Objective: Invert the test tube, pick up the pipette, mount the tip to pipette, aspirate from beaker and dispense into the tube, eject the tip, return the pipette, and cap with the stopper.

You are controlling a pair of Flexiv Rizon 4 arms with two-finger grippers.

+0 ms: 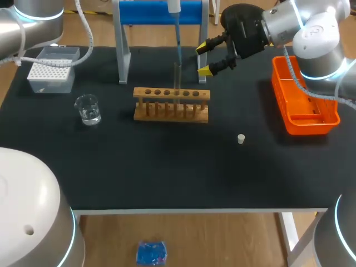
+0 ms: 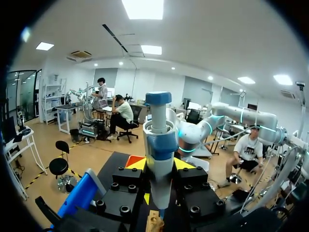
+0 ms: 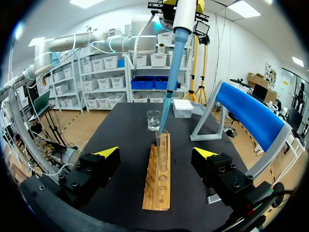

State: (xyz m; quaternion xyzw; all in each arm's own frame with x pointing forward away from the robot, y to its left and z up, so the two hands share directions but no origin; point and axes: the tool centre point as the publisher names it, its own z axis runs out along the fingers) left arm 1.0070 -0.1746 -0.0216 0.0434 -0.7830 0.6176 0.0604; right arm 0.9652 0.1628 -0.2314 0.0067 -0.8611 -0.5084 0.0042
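Vertical pipette (image 1: 174,6), blue tip (image 1: 179,50) apparently inside upright test tube (image 1: 177,78) in wooden rack (image 1: 171,105). Clear beaker (image 1: 88,109) at rack's 9 o'clock; white stopper (image 1: 241,138) at 4 o'clock.

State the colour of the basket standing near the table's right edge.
The basket is bright orange; it shows best in the head view.

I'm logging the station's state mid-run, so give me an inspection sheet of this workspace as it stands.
Surface: black table, no spills seen.
Job's things: pipette tip inside the test tube, which stands in the wooden rack; beaker and tip box left of it; blue stand behind; stopper lying loose.
Clutter: orange basket at the table's right.
Grippers: left gripper shut on the pipette; right gripper open beside the rack.
Cables: cable from the right arm loops over the basket.
Surroundings: people and shelves of bins around the table.
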